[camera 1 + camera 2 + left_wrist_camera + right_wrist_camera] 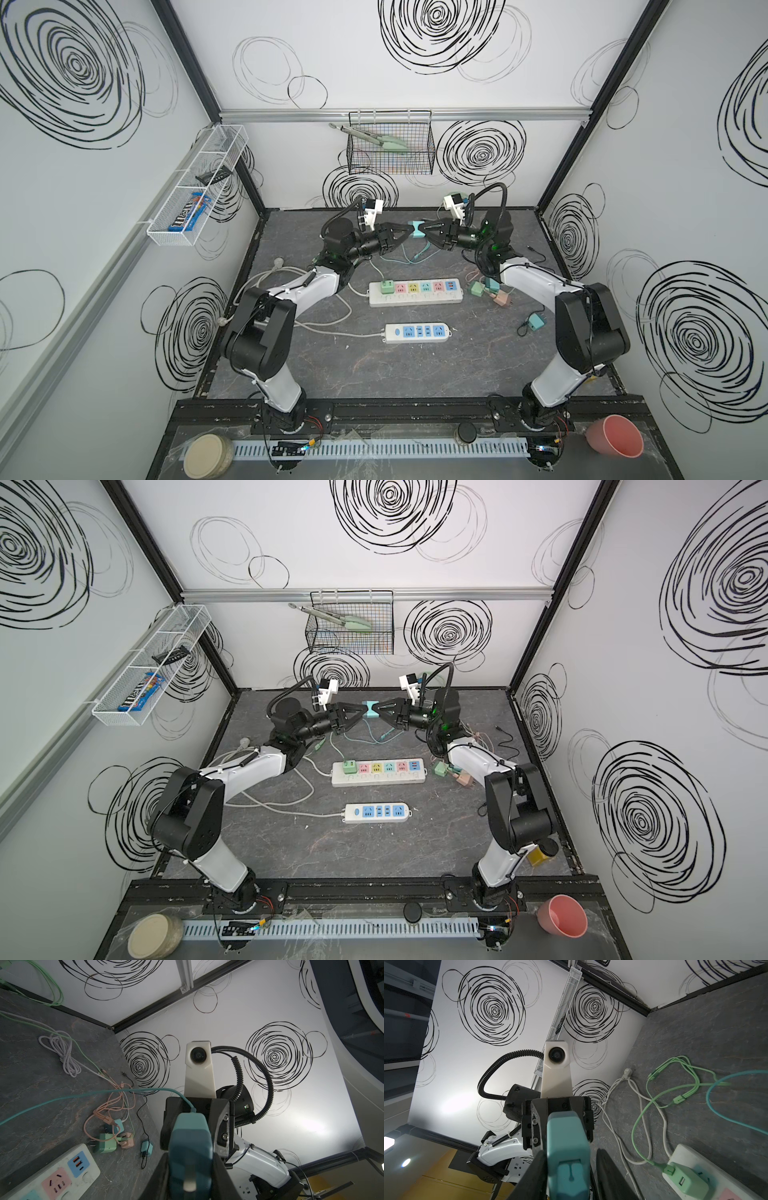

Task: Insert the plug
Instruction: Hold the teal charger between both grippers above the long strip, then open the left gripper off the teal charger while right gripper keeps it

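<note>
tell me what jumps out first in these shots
Grippers meet nose to nose over the back of the table: the left gripper holds a teal plug, the right gripper brackets its other end. In front lie a pastel power strip, then a blue-and-white power strip.

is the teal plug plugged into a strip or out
Out. The teal square plug hangs in the air between the left hand and right hand, well clear of the white multicoloured power strip.

Matt plastic, stone-look top
The plug is smooth matt teal plastic; the tabletop looks like dull veined stone; the basket is black wire.
</note>
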You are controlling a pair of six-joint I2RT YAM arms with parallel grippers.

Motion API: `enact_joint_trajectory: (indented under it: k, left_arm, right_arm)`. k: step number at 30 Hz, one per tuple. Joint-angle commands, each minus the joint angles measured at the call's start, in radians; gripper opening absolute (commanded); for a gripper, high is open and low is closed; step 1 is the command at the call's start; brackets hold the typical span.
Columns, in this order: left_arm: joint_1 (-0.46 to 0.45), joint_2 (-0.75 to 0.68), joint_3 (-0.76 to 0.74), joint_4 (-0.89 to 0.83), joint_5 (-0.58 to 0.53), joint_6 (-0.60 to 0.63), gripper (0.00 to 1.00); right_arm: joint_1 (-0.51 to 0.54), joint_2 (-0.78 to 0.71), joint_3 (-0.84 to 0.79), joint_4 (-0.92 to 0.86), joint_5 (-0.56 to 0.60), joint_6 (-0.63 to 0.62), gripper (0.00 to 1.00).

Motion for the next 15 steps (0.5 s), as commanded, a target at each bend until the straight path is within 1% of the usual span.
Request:
enact_joint_trajectory:
  k: [1,5,7,8,10,13,14,15]
  left_arm:
    - [-0.002,-0.019,0.001,0.063,0.02,0.006,0.0]
    - [-0.007,-0.011,0.022,-0.029,0.012,0.07,0.0]
    - [-0.015,-0.007,0.034,-0.063,0.015,0.095,0.0]
    - [-0.019,-0.005,0.038,-0.072,0.015,0.102,0.0]
    - [-0.023,0.0,0.037,-0.075,0.011,0.103,0.0]
    - [-0.014,-0.002,0.031,-0.091,0.007,0.116,0.01]
    - [-0.006,-0.007,0.029,-0.102,0.007,0.125,0.08]
    - [0.003,-0.016,0.023,-0.111,0.006,0.134,0.19]
  right_arm:
    - [0.007,0.001,0.017,0.038,-0.012,0.0,0.39]
    - [0.011,-0.021,0.019,0.084,-0.046,0.009,0.31]
    - [0.016,-0.029,0.024,0.093,-0.059,0.004,0.25]
    - [0.018,-0.032,0.027,0.095,-0.063,-0.003,0.19]
    - [0.021,-0.038,0.032,0.068,-0.062,-0.031,0.08]
    - [0.017,-0.051,0.036,0.003,-0.055,-0.111,0.01]
    - [0.015,-0.055,0.038,-0.025,-0.053,-0.148,0.0]
    - [0.011,-0.056,0.038,-0.054,-0.049,-0.186,0.0]
